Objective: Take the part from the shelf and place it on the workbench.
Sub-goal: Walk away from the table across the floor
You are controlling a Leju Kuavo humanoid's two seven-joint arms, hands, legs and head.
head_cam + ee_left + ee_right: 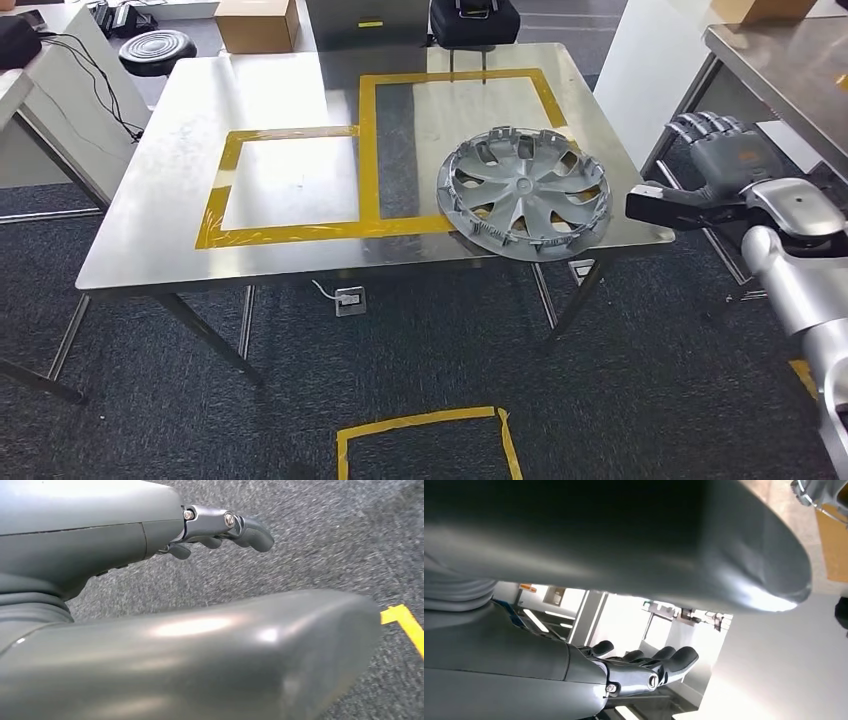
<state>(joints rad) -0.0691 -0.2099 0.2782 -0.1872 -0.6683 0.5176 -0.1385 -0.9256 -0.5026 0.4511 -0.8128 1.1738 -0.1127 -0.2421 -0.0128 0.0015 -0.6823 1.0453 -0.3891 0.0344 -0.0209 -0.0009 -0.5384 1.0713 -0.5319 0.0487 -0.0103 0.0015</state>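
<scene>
Silver-grey plastic marks the part, a wheel cover (524, 192) lying flat on the steel workbench (160, 200) right of centre in the head view. It rests over the lower right corner of the larger yellow tape outline (368, 150), and its lower rim reaches the workbench's near edge. No hand is touching it.

At the right edge of that frame the right hand (722, 150) is seen raised beside the workbench, off its right side and apart from the wheel cover. Its dark fingers (708, 124) are extended side by side and nothing is held in them. In the right wrist view the same fingers (674, 659) are shown stretched out with an empty gap between them and the thick thumb (704, 555).

In the left wrist view the left hand (190, 575) is seen above grey carpet (325, 540), fingers (250, 530) loosely bent away from the thumb and holding nothing. A yellow tape square (425, 445) is laid on the carpet at the bottom centre of the head view.
</scene>
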